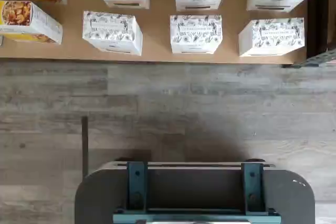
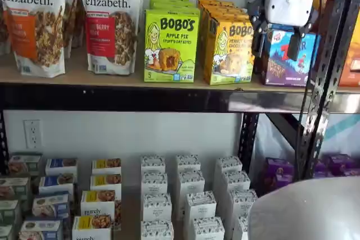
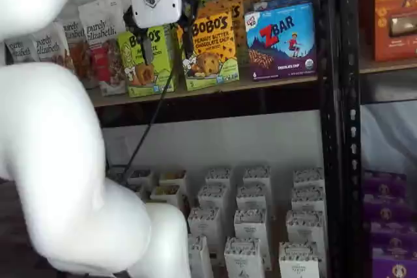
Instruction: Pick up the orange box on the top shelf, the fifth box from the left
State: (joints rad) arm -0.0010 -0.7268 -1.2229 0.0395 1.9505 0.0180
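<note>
In a shelf view, two purely elizabeth bags (image 2: 39, 21), one green Bobo's box (image 2: 171, 45) in front, one orange box (image 2: 231, 50) in front, one blue ZBar box (image 2: 287, 57).

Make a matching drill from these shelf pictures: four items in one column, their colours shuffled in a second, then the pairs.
Items:
1. Bobo's apple pie box
2. orange box
3. ZBar box
4. gripper body

Colours:
A. white
B. blue
C. lime green
D. yellow-orange

Pairs: 1-C, 2-D, 3-B, 4-A
</note>
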